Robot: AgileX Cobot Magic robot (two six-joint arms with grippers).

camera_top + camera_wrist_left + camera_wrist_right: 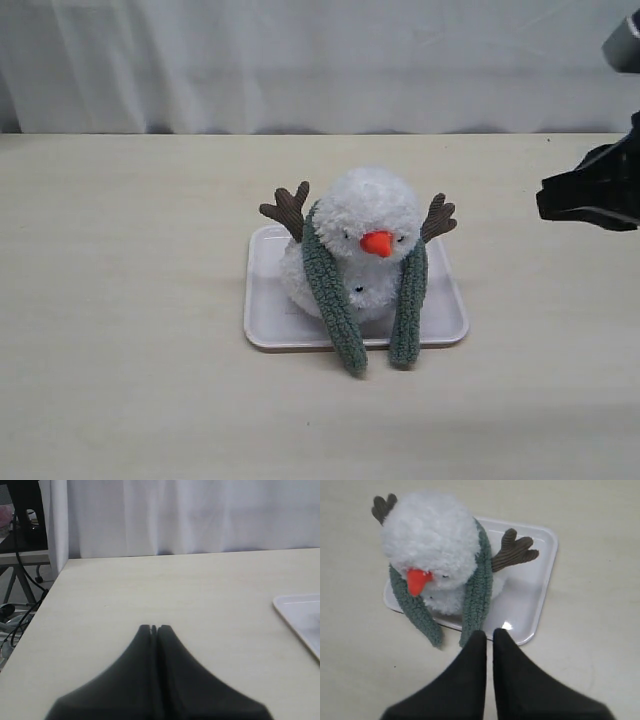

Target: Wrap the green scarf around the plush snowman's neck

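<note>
In the exterior view the plush snowman [365,215] sits mid-frame on a white tray [262,300]. The green scarf [330,290] is draped down both sides of its head, and both ends reach past the tray's front rim. My right pincer [548,200], at the right edge, is clenched on nothing; its wrist view shows the tips just beside one scarf end. Only the left wrist view shows my left pincer [154,628], which is clenched too.
</note>
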